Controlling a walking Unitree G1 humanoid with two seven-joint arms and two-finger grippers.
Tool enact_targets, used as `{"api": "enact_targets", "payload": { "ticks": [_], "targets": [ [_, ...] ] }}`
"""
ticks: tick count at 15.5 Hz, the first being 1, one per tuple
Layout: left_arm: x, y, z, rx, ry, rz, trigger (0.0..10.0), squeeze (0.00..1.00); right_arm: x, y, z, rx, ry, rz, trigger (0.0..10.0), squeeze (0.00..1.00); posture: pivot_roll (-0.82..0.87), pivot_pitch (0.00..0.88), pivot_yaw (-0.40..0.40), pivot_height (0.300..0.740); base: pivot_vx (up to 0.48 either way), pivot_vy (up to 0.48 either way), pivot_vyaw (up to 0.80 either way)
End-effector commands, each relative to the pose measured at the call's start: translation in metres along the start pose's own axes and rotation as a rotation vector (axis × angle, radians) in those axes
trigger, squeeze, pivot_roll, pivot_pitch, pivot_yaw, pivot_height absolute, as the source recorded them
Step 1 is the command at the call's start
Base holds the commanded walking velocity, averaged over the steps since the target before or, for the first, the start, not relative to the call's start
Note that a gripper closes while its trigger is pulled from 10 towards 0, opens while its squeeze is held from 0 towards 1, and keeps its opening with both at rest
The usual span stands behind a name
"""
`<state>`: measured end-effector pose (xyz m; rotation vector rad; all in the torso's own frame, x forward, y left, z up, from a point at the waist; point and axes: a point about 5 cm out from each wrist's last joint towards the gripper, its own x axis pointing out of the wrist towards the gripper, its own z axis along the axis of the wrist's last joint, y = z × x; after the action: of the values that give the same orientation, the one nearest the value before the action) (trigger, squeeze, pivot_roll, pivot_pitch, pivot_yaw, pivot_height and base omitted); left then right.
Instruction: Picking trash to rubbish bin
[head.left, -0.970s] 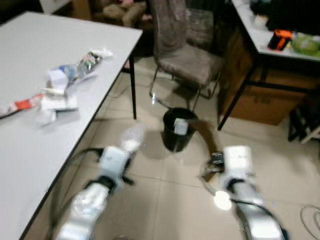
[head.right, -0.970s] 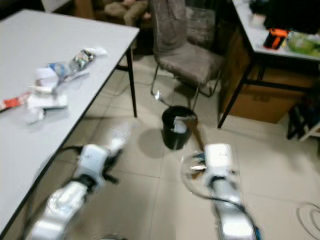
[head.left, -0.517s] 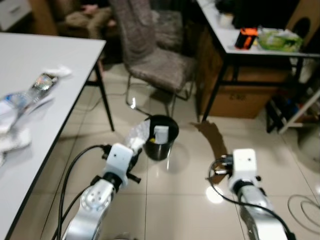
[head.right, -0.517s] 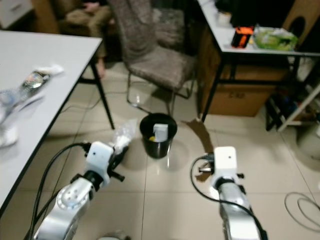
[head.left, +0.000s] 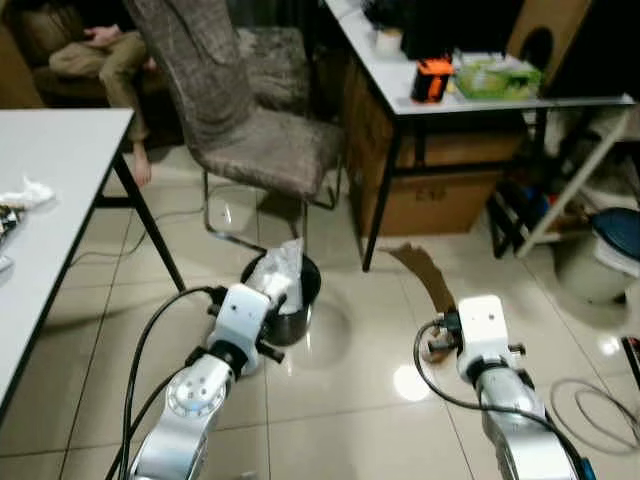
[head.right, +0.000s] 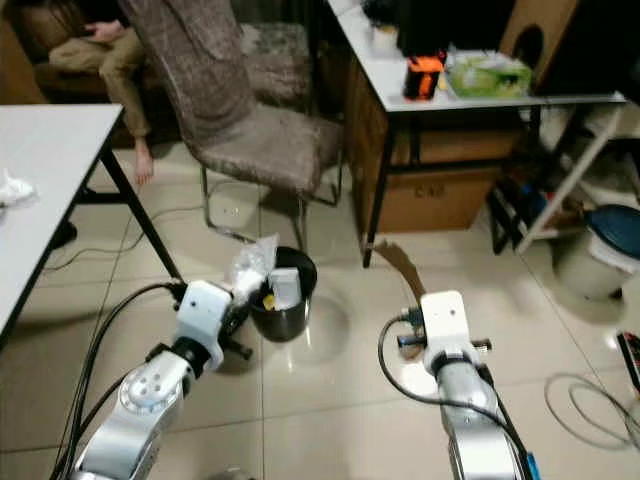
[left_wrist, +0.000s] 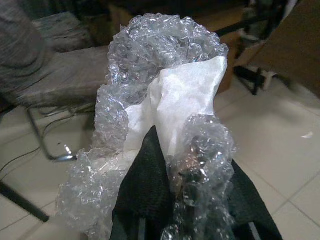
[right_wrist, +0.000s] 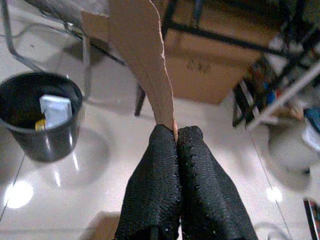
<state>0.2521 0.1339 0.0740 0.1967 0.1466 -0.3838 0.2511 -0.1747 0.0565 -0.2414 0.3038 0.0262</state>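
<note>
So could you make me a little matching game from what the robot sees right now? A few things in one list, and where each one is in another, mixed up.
Things:
1. bubble wrap
2. strip of brown cardboard
3. white packet
4. orange object

Places:
A. on the white desk at the back
B. inside the black rubbish bin
C. pinched in the right gripper
D. held in the left gripper, next to the bin

Pairs: 1-D, 2-C, 3-B, 4-A
</note>
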Motion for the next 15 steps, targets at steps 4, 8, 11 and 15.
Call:
{"api": "enact_targets", "payload": {
  "ticks": [4,8,11,15],
  "targets": [
    [-0.0028,0.0065,-0.0096,0.010,0.037,0.027,10.0,0.00,0.0011,0.0136,-0.0017,-0.031,0.003,0.092,10.0,0.00,-0.04,0.091,-0.035,0.740,0.382,0.000,0.33],
    [-0.0039,0.0057,-0.0112,0.012,0.037,0.021,10.0,0.00,-0.0005,0.0148,-0.0042,0.008,0.002,0.087,10.0,0.00,-0.03,0.080,-0.035,0.740,0.382,0.000,0.40],
    [-0.0043,0.0054,-0.0116,0.012,0.037,0.017,10.0,0.00,-0.0008,0.0147,-0.0050,-0.009,0.002,0.089,10.0,0.00,-0.03,0.076,-0.033,0.740,0.382,0.000,0.00],
    [-0.0049,0.0052,-0.0119,0.014,0.036,0.008,10.0,0.00,-0.0018,0.0148,-0.0080,-0.018,0.008,0.092,10.0,0.00,-0.03,0.073,-0.028,0.740,0.385,0.000,0.00]
  ]
}}
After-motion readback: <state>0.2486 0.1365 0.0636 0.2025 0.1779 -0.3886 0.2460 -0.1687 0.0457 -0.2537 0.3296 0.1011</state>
